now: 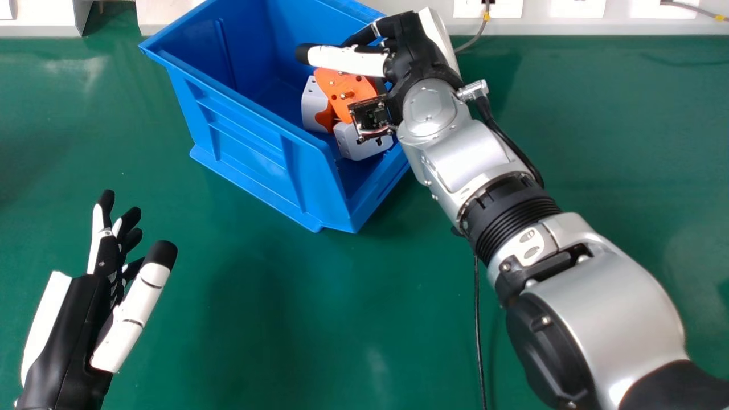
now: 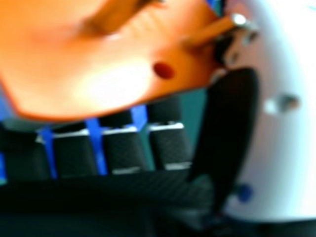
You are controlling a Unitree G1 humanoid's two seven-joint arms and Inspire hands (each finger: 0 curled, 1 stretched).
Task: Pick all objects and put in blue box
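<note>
The blue box [image 1: 245, 136] stands at the back of the table. My right hand [image 1: 418, 54] is over its right side, curled round an orange and grey object [image 1: 342, 91] that hangs inside the box opening. Close up in the right hand view, the object's orange plate [image 2: 54, 69] lies across the dark fingers of my right hand [image 2: 170, 145], beside the grey-white part of the object. How deep the object sits in the box cannot be told. Low on the left, my left hand [image 1: 71, 319] is idle and open, its fingers pointing away.
The green table [image 1: 285, 319] surrounds the box. A black cable [image 1: 478, 330] runs down beside the right forearm. White housings and a thin grey cable [image 1: 474, 40] line the table's back edge.
</note>
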